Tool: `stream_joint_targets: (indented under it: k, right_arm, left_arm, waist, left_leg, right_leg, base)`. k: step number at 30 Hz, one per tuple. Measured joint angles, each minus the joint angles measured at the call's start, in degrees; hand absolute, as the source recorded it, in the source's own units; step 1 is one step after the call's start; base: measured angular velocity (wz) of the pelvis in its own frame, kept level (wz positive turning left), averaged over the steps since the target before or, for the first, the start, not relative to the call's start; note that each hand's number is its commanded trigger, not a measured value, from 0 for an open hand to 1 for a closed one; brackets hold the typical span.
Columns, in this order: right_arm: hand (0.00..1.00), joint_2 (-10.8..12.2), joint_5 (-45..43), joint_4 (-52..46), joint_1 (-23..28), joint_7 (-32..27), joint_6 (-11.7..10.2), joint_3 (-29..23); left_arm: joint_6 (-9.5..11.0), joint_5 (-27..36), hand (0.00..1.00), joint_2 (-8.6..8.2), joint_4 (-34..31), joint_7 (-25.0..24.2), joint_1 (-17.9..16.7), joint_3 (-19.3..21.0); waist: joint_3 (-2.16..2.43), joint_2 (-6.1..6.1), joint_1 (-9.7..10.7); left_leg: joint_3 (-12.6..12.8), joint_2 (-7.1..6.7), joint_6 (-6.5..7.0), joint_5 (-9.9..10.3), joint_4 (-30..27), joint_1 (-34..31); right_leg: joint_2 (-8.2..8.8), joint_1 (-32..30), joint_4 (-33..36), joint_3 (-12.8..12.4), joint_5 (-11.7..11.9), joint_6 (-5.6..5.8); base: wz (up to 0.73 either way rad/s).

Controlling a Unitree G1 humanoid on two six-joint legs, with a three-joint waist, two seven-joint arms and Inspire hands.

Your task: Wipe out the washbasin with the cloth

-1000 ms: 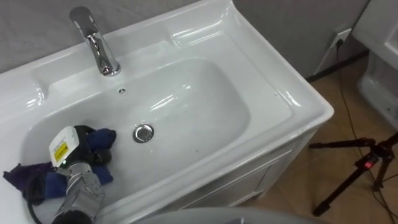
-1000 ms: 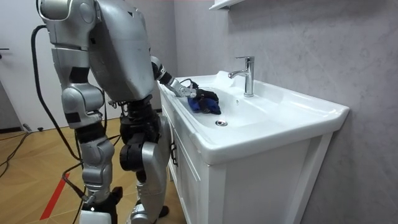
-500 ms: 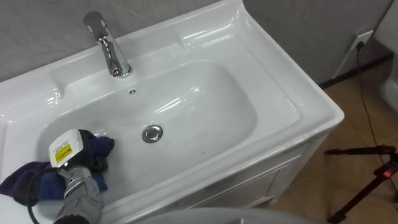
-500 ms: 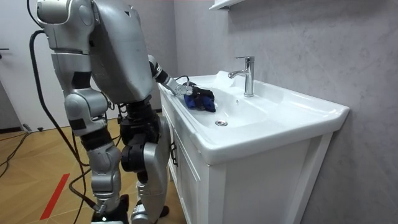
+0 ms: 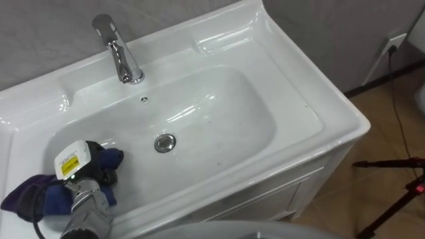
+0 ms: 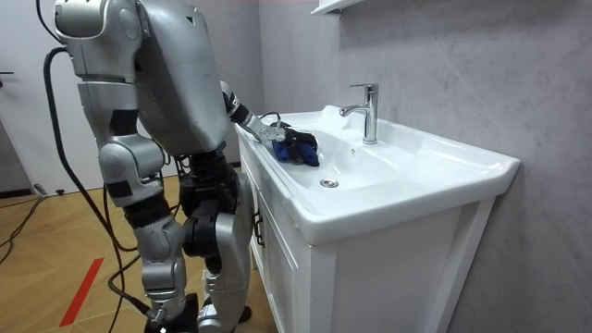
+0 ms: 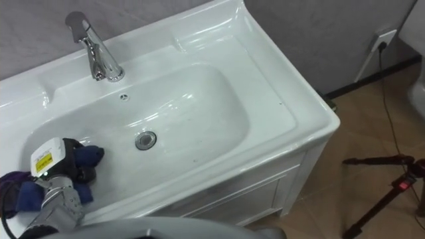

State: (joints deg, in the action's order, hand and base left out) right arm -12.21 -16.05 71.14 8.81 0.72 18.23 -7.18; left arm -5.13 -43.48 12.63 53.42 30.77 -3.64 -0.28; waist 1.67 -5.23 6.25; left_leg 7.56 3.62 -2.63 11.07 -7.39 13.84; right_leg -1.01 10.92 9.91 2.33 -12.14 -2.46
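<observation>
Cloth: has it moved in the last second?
Yes: the blue cloth, held in the left hand, slid slightly toward the room view's left, away from the fixed drain.

Bright, even indoor light with glare on white porcelain.

We see soft light falling from above (the shade under the overhang suggests it): pale streaks of glare cross the bowl and rim of the basin [image 5: 299, 99], and the chrome tap [image 5: 121, 56] carries bright reflections. Shadows inside the bowl are faint and grey. The dark cloth [image 5: 26, 196] is the deepest tone. In the room view the grey wall [image 6: 462, 65] is evenly lit.
</observation>
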Motion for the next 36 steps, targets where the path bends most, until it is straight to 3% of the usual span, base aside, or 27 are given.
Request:
stream_joint_targets:
  k: [7,12,15,18,23,26,29,31,36]
  right_arm:
    - [0.0,0.4,0.2,1.3,0.5,-0.1,-0.1,0.3]
    - [0.0,1.0,1.8,1.9,0.6,-0.1,-1.0,0.5]
    - [0.0,1.6,2.3,2.5,0.7,-0.1,-1.2,1.5]
    - [0.0,2.2,2.3,2.4,1.3,0.0,-1.5,1.6]
    - [0.0,3.1,2.2,2.4,1.8,0.3,-1.5,3.7]
    - [0.0,3.4,2.0,2.3,1.8,0.9,-1.0,5.0]
    - [0.0,4.0,2.2,1.9,1.6,1.3,-0.8,8.0]
    - [0.0,4.6,2.0,1.4,1.4,1.4,-0.8,8.3]
    - [0.0,5.3,2.4,0.0,1.3,1.4,-0.6,10.5]
  left_arm:
    - [-2.1,3.3,1.0,-0.33,-1.6,-0.2,-0.1,-0.5]
    - [-2.1,5.9,1.0,-0.39,-2.8,-1.7,0.1,-0.5]
    - [-1.9,11.4,1.0,-1.37,-2.9,-3.3,1.6,-1.0]
    - [-0.3,17.0,1.0,-1.98,-2.9,-6.3,2.5,-1.4]
    - [1.5,27.2,1.0,-2.03,-3.5,-10.9,3.4,-5.4]
    - [1.5,30.1,1.0,-2.79,-4.6,-15.4,4.9,-8.0]
    - [1.6,35.2,1.0,-3.05,-5.0,-18.6,7.8,-13.2]
    - [1.4,38.7,1.0,-4.14,-6.1,-21.6,9.2,-15.6]
    - [1.2,44.3,1.0,-3.85,-7.7,-24.5,10.8,-18.0]
  waist:
    - [-0.18,0.77,2.0]
    - [-0.56,1.42,2.1]
    - [-0.65,1.55,2.0]
    - [-0.65,1.56,2.0]
    - [-0.67,1.56,2.7]
    - [-0.68,1.59,2.9]
    - [-0.91,1.88,3.1]
    - [-0.96,2.03,3.8]
    - [-1.1,2.05,4.7]
  left_leg:
    - [0.0,-0.13,-0.01,0.0,0.0,-0.2]
    - [0.1,-0.35,-0.01,0.0,-0.1,0.1]
    - [0.3,-0.39,0.0,0.0,-0.1,-0.2]
    - [0.3,-0.38,0.0,0.0,0.0,-0.3]
    - [0.6,-0.42,0.0,0.0,0.0,-0.4]
    - [0.7,-0.47,0.0,0.0,0.0,-0.8]
    - [0.9,-0.46,0.0,0.0,0.0,-1.3]
    - [1.4,-0.48,0.0,0.0,0.0,-1.5]
    - [2.0,-0.57,0.01,0.0,-0.2,-3.2]
  right_leg:
    - [0.58,0.0,0.4,0.2,-0.4,0.18]
    - [0.7,0.0,0.8,-0.3,-0.8,0.4]
    - [0.74,-0.4,0.8,-0.4,-0.8,0.47]
    - [0.71,-0.9,0.9,-0.6,-0.7,0.49]
    - [0.84,-1.0,0.9,-0.6,-0.8,0.47]
    - [0.89,-1.2,0.9,-0.7,-0.8,0.56]
    - [0.85,-1.9,0.9,-0.6,-0.7,0.62]
    - [0.92,-2.2,0.9,-0.6,-0.7,0.65]
    - [0.91,-3.2,0.7,-0.1,-0.5,0.85]
  base:
    - [0.07]
    - [0.0]
    - [0.0]
    - [-0.06]
    - [-0.02]
    - [0.02]
    - [0.03]
    - [-0.04]
    - [0.09]
